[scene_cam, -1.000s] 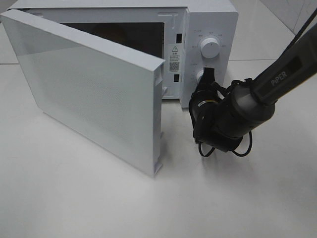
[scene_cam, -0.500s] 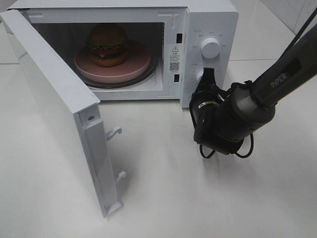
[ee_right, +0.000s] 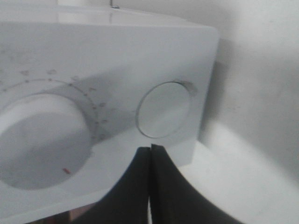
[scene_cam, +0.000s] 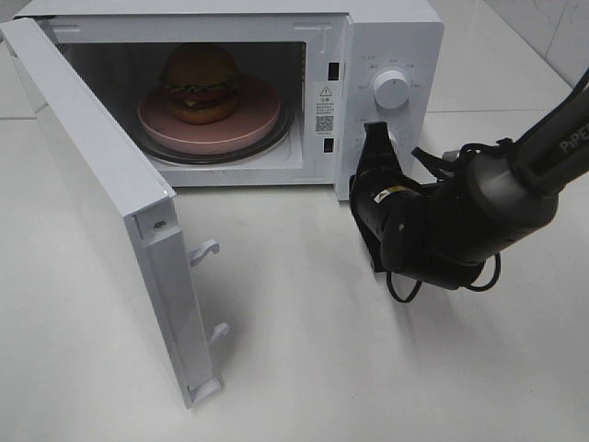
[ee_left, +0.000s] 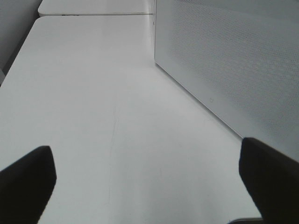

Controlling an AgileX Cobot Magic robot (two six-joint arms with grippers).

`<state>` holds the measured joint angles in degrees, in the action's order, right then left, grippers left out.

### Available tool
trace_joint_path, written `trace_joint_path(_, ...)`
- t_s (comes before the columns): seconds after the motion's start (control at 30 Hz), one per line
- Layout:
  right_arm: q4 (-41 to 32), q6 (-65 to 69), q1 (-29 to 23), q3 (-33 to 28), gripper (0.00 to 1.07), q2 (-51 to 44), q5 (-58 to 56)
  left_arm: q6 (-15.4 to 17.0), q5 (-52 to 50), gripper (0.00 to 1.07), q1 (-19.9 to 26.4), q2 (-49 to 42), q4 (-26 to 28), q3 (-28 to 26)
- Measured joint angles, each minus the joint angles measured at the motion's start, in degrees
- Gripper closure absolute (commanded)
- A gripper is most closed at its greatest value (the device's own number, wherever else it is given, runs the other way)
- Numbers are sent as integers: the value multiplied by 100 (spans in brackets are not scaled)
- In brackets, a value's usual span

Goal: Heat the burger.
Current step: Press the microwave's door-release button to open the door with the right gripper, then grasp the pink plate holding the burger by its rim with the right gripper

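White dominates the exterior high view: the microwave [scene_cam: 405, 37] sits on a pale table [scene_cam: 386, 378] with its door [scene_cam: 92, 175] swung wide on the left hinge. The door's free edge points toward the front. The burger [scene_cam: 201, 81] stands upright on the pink plate [scene_cam: 262, 124] inside the cavity, bun up. It is round, so it has no long axis to speak of. The right gripper [scene_cam: 373, 138] is up against the control panel just below the upper dial [scene_cam: 392, 89], with its jaws clenched on nothing. The burger lies to the left of those jaws and deeper in. The gripper's own body hides whatever control is behind it. The left arm is out of this view.

From the left wrist, the left gripper [ee_left: 145, 156] hangs over the bare table [ee_left: 93, 93] with both dark fingers [ee_left: 25, 182] spread wide and nothing between them. The perforated outer face of the door [ee_left: 233, 60] rises close by on one side. The burger cannot be seen from here.

From the right wrist, the shut right gripper [ee_right: 150, 150] points at a flat round button [ee_right: 163, 109], with a large dial [ee_right: 39, 140] beside it. Whether the tips touch the panel is hard to tell, as the picture is soft.

I judge that the door has to close before any heating, and the left gripper, on the door's outer side, is the nearer one for that push.
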<state>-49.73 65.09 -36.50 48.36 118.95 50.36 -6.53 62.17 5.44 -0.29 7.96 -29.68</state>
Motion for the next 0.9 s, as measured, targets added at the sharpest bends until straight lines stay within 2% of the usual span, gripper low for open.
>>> trace_joint_path(0.33, 11, -550, 0, -653, 107, -647, -235, 0, 0, 6, 0, 0, 0, 0)
trace_joint_path(0.6, 40, -2068, 23, -1123, 106, -1530, -871, 0, 0, 6, 0, 0, 0, 0)
trace_joint_path(0.67, 189, -2893, 172, -1146, 106, -1856, -1495, 0, 0, 6, 0, 0, 0, 0)
trace_joint_path(0.8, 510, -3587, 372, -1146, 106, -2149, -2068, 0, 0, 6, 0, 0, 0, 0)
trace_joint_path(0.83, 802, -3976, 504, -1146, 106, -2332, -2424, 0, 0, 6, 0, 0, 0, 0)
trace_joint_path(0.87, 802, -3976, 504, -1146, 106, -2332, -2424, 0, 0, 6, 0, 0, 0, 0)
trace_joint_path(0.9, 1169, -4246, 630, -1152, 106, -2469, -2807, 0, 0, 6, 0, 0, 0, 0)
